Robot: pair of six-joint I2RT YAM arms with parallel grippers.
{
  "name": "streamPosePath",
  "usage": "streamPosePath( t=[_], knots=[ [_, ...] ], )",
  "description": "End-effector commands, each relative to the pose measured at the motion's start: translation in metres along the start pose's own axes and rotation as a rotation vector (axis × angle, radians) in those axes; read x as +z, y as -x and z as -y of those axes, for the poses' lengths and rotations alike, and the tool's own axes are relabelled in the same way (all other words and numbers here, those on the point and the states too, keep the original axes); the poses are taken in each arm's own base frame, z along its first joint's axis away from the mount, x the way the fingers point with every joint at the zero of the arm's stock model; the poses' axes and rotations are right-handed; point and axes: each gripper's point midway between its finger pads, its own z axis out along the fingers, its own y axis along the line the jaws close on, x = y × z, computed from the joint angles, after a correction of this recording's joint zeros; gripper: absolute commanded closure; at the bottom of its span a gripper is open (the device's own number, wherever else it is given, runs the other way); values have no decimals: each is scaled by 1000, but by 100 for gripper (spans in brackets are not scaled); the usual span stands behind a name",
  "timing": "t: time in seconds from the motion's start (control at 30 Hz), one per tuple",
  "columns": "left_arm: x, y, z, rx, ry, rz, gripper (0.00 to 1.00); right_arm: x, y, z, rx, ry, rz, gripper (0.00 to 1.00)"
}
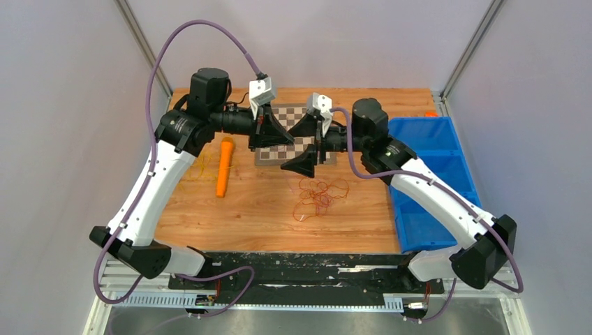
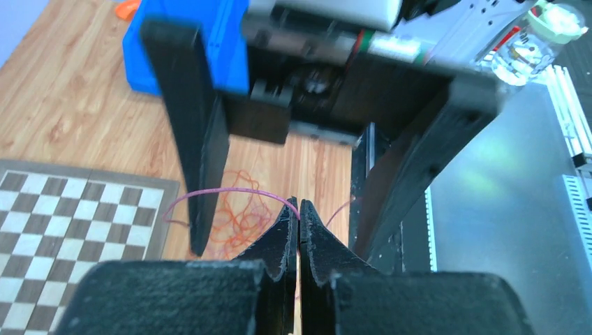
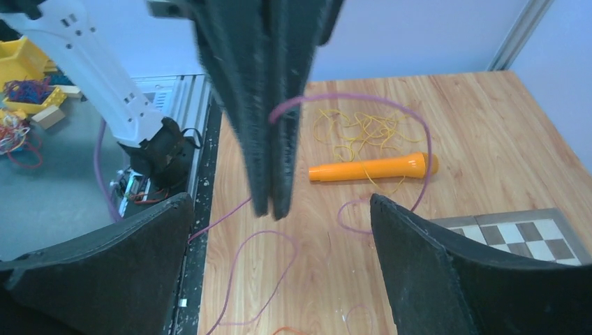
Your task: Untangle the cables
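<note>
Pinching a thin pinkish wire strand [image 2: 237,189], the left gripper [image 2: 299,213] is clamped tight, right between the wide-spread jaws of the right gripper [image 1: 299,146]. The strand runs crosswise. Below on the wooden table [image 1: 244,216] lies the reddish-orange cable tangle [image 1: 320,195], with yellow wire loops [image 1: 201,166] leftward. No legible writing.

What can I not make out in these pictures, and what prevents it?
1. Top view: the pink cable, pinched in the shut left jaws, is too thin to trace.
2. Left wrist view: a right jaw hides part of the reddish-orange cables.
3. Right wrist view: the bottom edge cuts off those cables.
4. Top view: the yellow cables are too thin to tell loops apart.
</note>
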Motion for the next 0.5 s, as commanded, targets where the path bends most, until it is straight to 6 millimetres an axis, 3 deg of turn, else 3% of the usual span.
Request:
streamPosePath(
  t=[0.0,0.17,0.27,0.3,0.33,0.43,0.47],
  knots=[
    [-3,37,15,42,-70,95,100,14,-6,30,9,-123,24,0],
    [-5,45,20,37,-78,119,100,13,-17,48,11,-218,3,2],
    [-5,49,22,30,-97,133,100,12,-15,53,-4,-236,13,26],
    [-5,50,24,17,-103,137,100,13,-12,52,-9,-234,23,29],
    [-5,52,26,1,-119,144,100,13,-9,52,-8,-232,32,30],
    [-4,57,28,-7,-141,162,100,14,5,48,-15,-212,66,20],
    [-4,57,29,-12,-143,163,100,14,10,45,-24,-196,77,28]
  ],
)
